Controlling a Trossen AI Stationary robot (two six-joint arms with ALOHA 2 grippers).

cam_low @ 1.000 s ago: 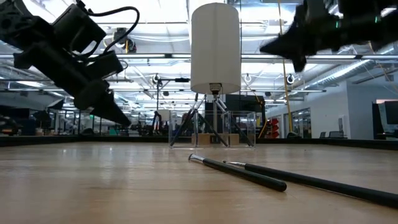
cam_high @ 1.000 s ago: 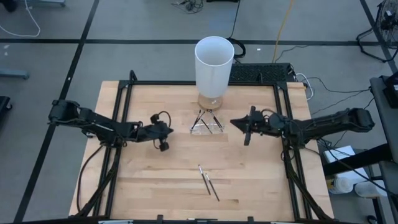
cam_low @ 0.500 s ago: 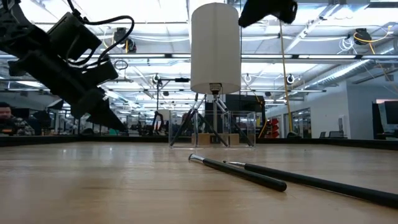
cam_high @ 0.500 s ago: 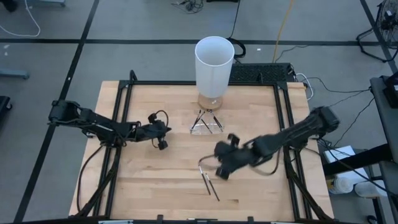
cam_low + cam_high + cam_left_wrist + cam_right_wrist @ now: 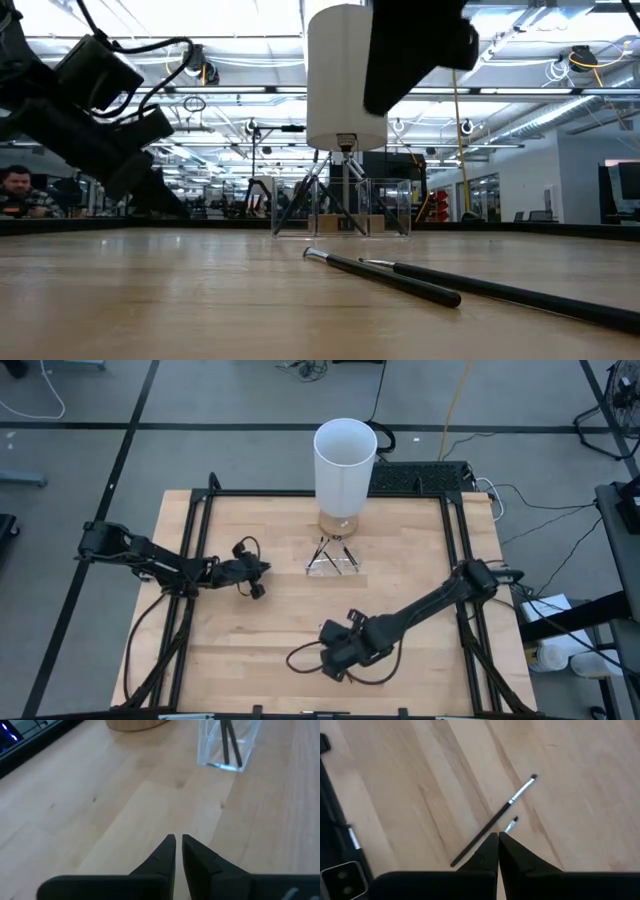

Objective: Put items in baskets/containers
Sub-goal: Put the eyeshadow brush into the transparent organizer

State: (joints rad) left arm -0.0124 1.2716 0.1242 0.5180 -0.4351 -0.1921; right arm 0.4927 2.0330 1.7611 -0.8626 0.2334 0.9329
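Two thin dark sticks with silver ferrules lie side by side on the wood near the table's near edge. In the right wrist view one stick shows whole; the other stick's tip peeks past my fingers. My right gripper hangs shut above them, touching nothing, and it hides them in the high view. The clear container stands before the white cylinder, with more sticks leaning inside it. My left gripper waits slightly open, left of the container.
The tall white cylinder on its wooden base stands just behind the container at the far middle. A black frame runs along the table's edges. Bare wood lies between the container and the sticks. A person shows in the room behind.
My right arm has swung from beside the container's right side toward the table's near edge, ending over the two loose sticks. My left gripper has drawn back a little toward the table's left. The sticks and container have not moved.
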